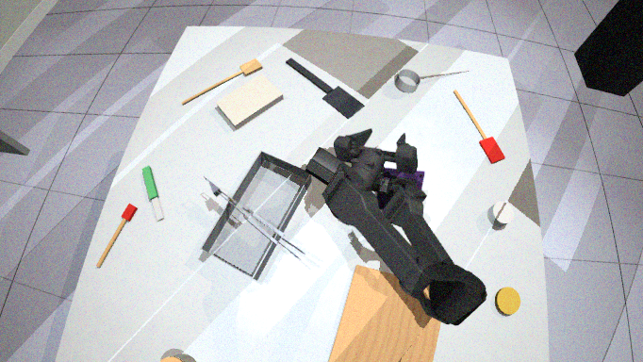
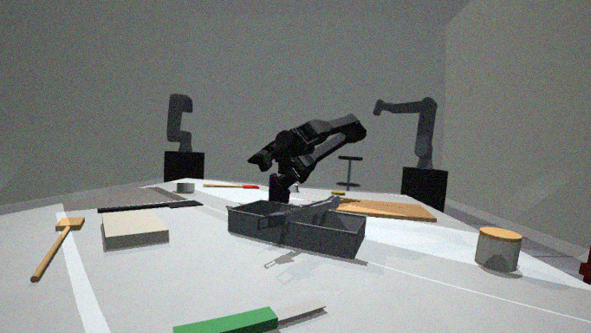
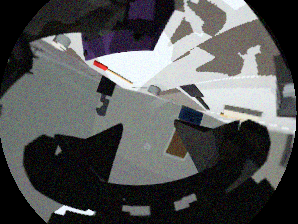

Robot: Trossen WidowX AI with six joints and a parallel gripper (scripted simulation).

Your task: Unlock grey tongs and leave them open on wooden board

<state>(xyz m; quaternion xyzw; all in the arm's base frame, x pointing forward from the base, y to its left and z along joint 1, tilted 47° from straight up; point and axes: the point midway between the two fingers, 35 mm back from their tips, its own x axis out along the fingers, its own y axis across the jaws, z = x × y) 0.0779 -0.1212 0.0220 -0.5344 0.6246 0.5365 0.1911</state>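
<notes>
The grey tongs (image 1: 252,213) lie across the dark grey roasting tin (image 1: 231,206) (image 2: 327,243); both their ends reach past its long walls. Their arms lie close together. The end with a small dark block is at the left in the top view; the other end points toward the lower right. The wooden board (image 1: 360,308) (image 2: 390,211) lies flat, partly under the arm in the top view. My gripper (image 1: 386,134) (image 3: 148,124) is open with nothing between its fingers. It is raised above the table, beyond the tin and away from the tongs. The tongs do not show in the wrist view.
A cream block (image 1: 250,101) (image 2: 134,223), a black spatula (image 1: 346,101) and a metal cup with a thin handle (image 1: 406,81) lie toward the back. A green-handled tool (image 1: 150,183) lies left of the tin. A white cylinder (image 1: 502,213) and yellow disc (image 1: 507,301) are at the right.
</notes>
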